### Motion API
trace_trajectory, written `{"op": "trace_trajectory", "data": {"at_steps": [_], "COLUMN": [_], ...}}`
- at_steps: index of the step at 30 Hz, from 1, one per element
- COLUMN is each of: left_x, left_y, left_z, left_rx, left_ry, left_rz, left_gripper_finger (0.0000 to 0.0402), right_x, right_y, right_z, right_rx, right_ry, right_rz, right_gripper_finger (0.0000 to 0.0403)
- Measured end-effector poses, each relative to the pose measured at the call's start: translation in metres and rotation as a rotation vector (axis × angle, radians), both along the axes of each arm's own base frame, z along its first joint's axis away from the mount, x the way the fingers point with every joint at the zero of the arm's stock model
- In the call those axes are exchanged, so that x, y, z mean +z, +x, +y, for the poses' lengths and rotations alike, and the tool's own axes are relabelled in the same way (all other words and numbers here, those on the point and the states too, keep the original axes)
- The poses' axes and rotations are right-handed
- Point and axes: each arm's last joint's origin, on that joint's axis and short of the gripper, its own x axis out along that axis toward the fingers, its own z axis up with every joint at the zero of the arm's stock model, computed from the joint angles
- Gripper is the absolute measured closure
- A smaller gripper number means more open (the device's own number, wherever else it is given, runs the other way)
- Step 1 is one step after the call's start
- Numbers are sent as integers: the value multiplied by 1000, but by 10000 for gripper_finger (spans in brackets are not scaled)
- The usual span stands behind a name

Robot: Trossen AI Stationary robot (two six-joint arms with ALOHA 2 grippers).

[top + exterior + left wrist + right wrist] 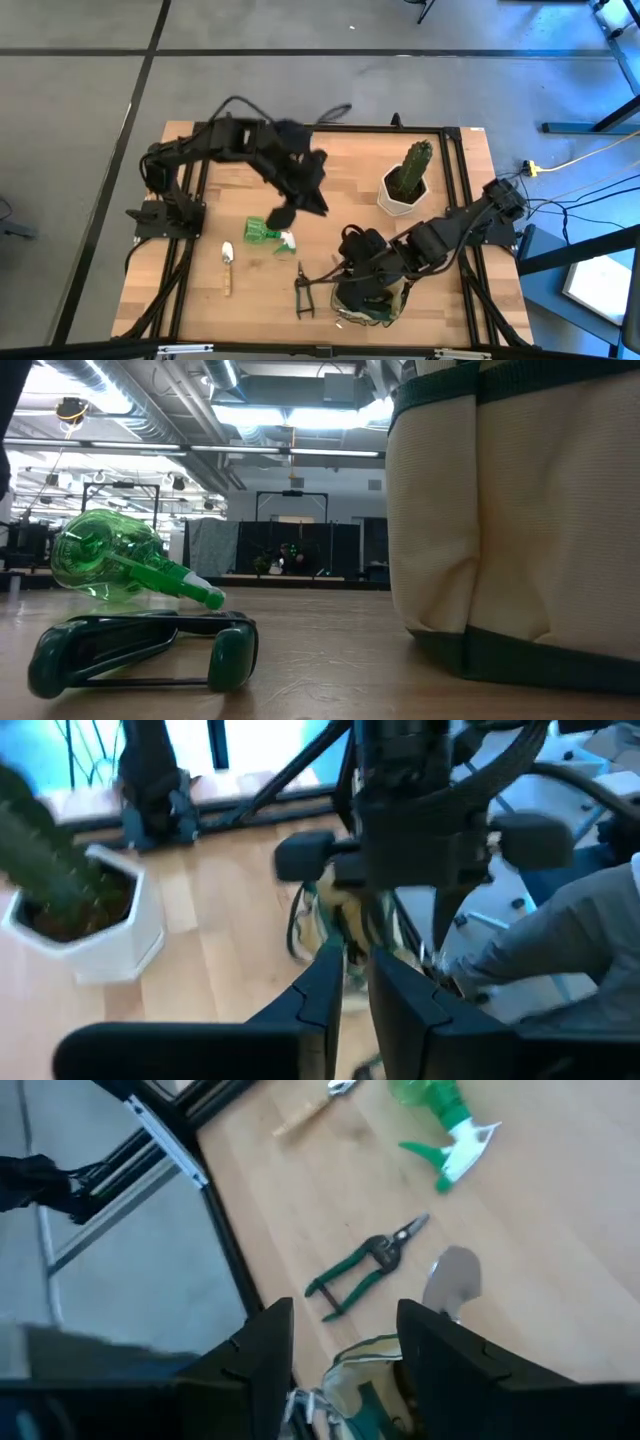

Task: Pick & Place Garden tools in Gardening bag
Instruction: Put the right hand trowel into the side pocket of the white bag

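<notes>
Hovering over the gardening bag (pixel 372 300), the right hand (pixel 340 1345) stands open.

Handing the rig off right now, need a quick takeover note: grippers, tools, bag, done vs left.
Left gripper: raised over the spray bottle, nothing seen held.
Right gripper: fingers open, above the gardening bag at the front edge.
Done: a silver trowel blade sticks out of the bag.
Left: spray bottle, lying on its side; green-handled shears beside the bag; wooden-handled trowel on the table's left.
</notes>
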Motion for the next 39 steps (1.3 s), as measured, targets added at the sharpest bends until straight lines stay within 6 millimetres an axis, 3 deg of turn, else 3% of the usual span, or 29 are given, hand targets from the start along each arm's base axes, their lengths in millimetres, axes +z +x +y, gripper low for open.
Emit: {"op": "trace_trajectory", "data": {"at_steps": [4, 10, 13, 16, 21, 25, 33, 36, 39], "left_x": [-22, -46, -57, -64, -80, -93, -155, -178, -199], "left_y": [17, 29, 24, 12, 9, 7, -18, -32, -47], "left_z": [-24, -32, -43, -51, -52, -46, -16, 1, 24], "left_rx": [51, 199, 325, 484, 699, 847, 931, 859, 660], "left_ry": [-17, -204, -235, -237, -278, -258, -403, -559, -729], "left_rz": [5, -140, -246, -321, -304, -315, -258, -334, -411], "left_gripper_finger": [367, 373, 373, 374, 375, 383, 400, 401, 400], "right_x": [-4, -8, -10, -28, -55, -67, -71, -70, -72], "right_y": [-14, -50, -74, -92, -125, -142, -147, -141, -133], "right_z": [7, 14, 8, 4, -18, -46, -104, -118, -128], "right_rx": [-44, -33, -5, 35, 141, 212, 309, 367, 439], "right_ry": [-131, -234, -210, -135, -16, -11, 9, 51, 103], "right_rz": [21, 75, 33, -52, -208, -257, -317, -349, -350], "right_gripper_finger": [221, 221, 221, 221, 221, 221, 221, 222, 222]}}
